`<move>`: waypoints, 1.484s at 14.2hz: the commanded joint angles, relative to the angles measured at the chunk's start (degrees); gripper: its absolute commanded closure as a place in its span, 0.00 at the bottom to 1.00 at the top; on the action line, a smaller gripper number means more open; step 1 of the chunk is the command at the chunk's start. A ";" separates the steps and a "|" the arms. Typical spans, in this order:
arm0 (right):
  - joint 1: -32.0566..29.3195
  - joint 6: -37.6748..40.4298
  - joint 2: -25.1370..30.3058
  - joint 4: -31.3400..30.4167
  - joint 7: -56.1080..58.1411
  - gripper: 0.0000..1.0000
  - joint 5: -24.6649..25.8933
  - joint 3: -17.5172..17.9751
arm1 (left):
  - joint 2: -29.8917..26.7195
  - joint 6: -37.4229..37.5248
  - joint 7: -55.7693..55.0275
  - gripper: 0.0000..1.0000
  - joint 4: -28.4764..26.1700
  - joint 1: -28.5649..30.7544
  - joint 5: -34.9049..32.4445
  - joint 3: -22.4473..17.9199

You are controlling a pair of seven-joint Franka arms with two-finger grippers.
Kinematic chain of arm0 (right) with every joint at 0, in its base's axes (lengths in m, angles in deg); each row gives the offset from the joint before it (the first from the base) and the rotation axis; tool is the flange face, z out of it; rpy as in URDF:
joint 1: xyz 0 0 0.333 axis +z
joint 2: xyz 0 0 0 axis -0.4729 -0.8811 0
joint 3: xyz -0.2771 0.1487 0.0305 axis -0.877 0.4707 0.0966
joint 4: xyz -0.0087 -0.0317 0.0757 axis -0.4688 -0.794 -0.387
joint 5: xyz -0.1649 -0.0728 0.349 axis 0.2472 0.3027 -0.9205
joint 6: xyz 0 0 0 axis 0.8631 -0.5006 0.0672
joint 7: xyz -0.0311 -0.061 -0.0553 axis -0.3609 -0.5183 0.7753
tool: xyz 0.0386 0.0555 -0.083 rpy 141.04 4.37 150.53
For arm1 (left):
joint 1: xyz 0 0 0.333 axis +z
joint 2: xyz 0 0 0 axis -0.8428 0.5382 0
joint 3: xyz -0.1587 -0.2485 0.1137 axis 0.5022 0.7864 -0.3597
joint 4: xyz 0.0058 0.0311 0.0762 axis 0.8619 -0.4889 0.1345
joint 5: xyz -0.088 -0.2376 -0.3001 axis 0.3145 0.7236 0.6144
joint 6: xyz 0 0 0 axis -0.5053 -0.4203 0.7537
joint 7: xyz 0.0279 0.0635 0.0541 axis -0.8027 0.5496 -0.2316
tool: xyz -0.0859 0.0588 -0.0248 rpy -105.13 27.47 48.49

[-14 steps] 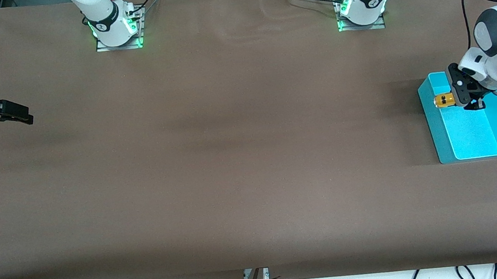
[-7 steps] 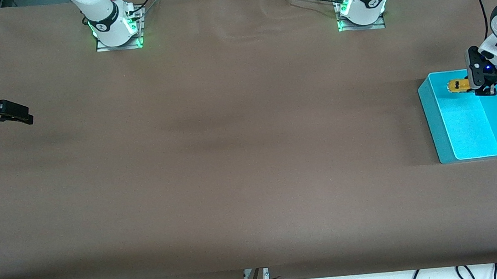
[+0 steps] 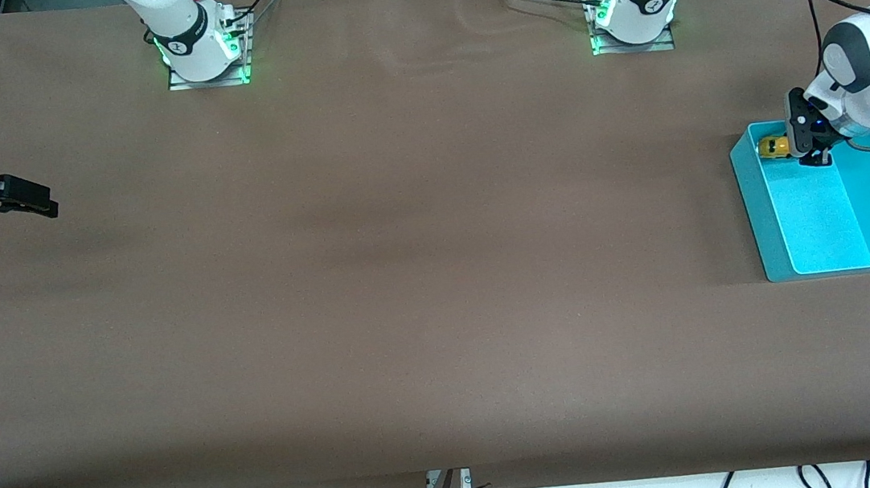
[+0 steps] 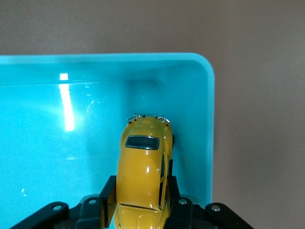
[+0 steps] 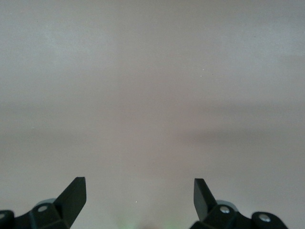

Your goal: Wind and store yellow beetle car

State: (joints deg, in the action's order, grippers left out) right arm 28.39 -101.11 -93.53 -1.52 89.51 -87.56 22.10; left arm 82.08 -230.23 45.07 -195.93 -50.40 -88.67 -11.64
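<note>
The yellow beetle car [image 3: 773,147] is a tiny rounded toy with dark windows. My left gripper [image 3: 797,147] is shut on it and holds it inside the teal bin [image 3: 776,257], at the corner of the bin farthest from the front camera and toward the right arm's end. In the left wrist view the car [image 4: 143,167] sits between my left gripper's [image 4: 140,198] black fingers, its nose close to the bin's wall [image 4: 209,143]. My right gripper [image 3: 26,198] is open and empty over the bare table at the right arm's end; it shows in the right wrist view [image 5: 139,191].
The teal bin stands at the left arm's end of the brown table [image 3: 406,279]. The two arm bases [image 3: 204,50] [image 3: 633,9] stand along the edge farthest from the front camera. Cables hang below the table's near edge.
My left gripper has carried the car from above the bin's rim down into the bin, then toward its corner on the right arm's side. The right arm has not moved.
</note>
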 commanded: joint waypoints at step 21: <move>-0.43 -0.27 0.81 -0.58 0.63 0.00 0.43 0.44 | -9.72 20.24 -14.96 0.01 20.93 -7.55 8.35 2.97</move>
State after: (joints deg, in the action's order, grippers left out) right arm 28.39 -101.16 -93.53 -1.52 89.52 -87.56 22.10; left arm 73.90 -211.49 38.16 -175.25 -56.25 -81.47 -8.72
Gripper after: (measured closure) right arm 0.000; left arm 0.013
